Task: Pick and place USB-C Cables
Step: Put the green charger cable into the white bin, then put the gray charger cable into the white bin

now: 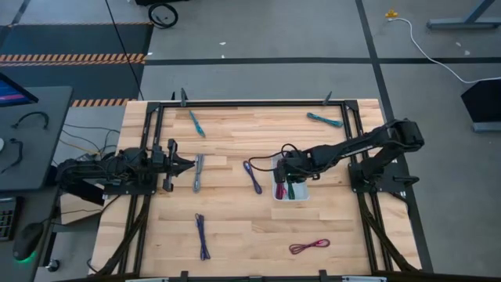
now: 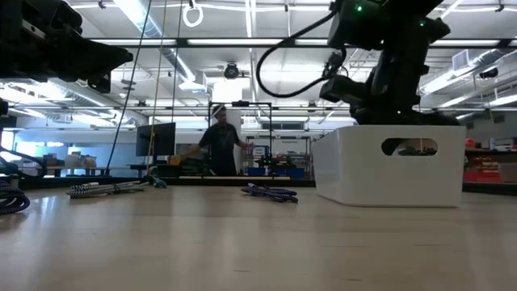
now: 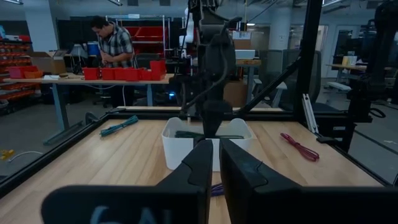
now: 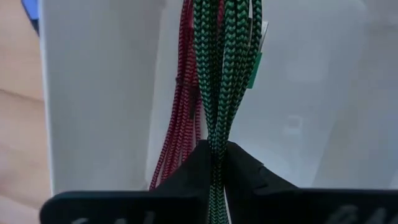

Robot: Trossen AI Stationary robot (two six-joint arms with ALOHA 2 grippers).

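Note:
The white tray (image 1: 304, 195) stands at mid-table and shows in the low view as a white box (image 2: 355, 170). My right gripper (image 4: 216, 167) reaches into it from above, shut on a green braided cable (image 4: 217, 74). A maroon cable (image 4: 180, 118) lies in the tray beside it. On the table lie a grey cable (image 1: 198, 172), two purple ones (image 1: 252, 176) (image 1: 203, 235), two teal ones (image 1: 196, 123) (image 1: 323, 119) and another maroon one (image 1: 309, 247). My left gripper (image 1: 184, 164) hovers shut by the grey cable, touching nothing. My right gripper pinches the green cable's bundled strands (image 4: 216, 138) between its two fingers, several strands together. The fingers come from above, pointing down into the tray, and lie along the bundle. The bundle runs on from the fingers into the tray, beside the maroon cable.
A dark metal frame (image 1: 235, 103) borders the wooden table. Both arm bases stand at the left and right edges. A maroon cable lies between the tray and the near edge. A person (image 2: 220, 144) stands in the room beyond the far side.

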